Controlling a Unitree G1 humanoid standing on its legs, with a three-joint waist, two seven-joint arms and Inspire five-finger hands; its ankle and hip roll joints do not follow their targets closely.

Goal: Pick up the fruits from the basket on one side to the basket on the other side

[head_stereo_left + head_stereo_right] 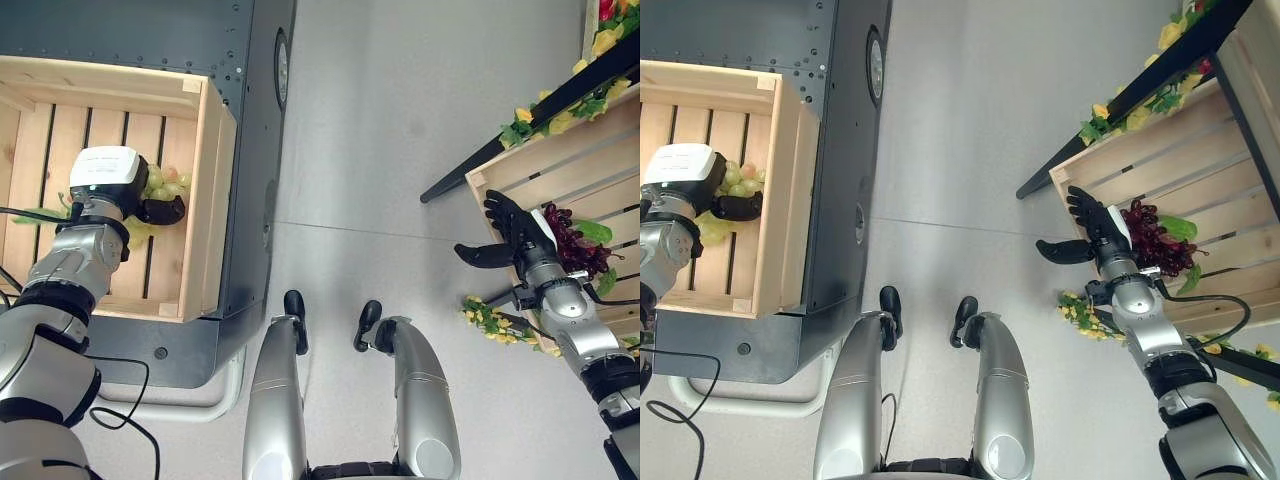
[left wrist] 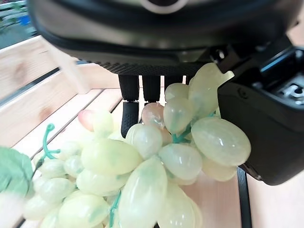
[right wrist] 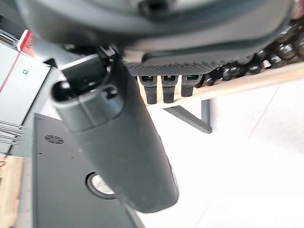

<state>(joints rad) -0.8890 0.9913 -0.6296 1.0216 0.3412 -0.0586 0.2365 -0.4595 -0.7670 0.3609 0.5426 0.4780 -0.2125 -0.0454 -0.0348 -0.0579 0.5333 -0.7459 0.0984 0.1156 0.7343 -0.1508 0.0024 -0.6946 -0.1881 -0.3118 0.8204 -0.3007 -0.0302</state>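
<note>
Left hand (image 1: 150,205) clenched on green grapes (image 2: 156,161) inside left crate (image 1: 205,200); lift clear of wall. Right hand (image 1: 510,235) released, near purple grapes (image 1: 578,240).

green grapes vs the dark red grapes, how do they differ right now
The green grapes are pale green and gripped in the left hand over the left crate. The dark red grapes are deep purple-red and lie loose in the right crate, beside the open right hand. Both are bunches with leaves.

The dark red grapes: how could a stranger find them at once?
Look at the slatted wooden crate on the robot's right side. Beside the open right hand lies a bunch of dark red grapes with a green leaf; the left crate's grapes are pale green.
</note>
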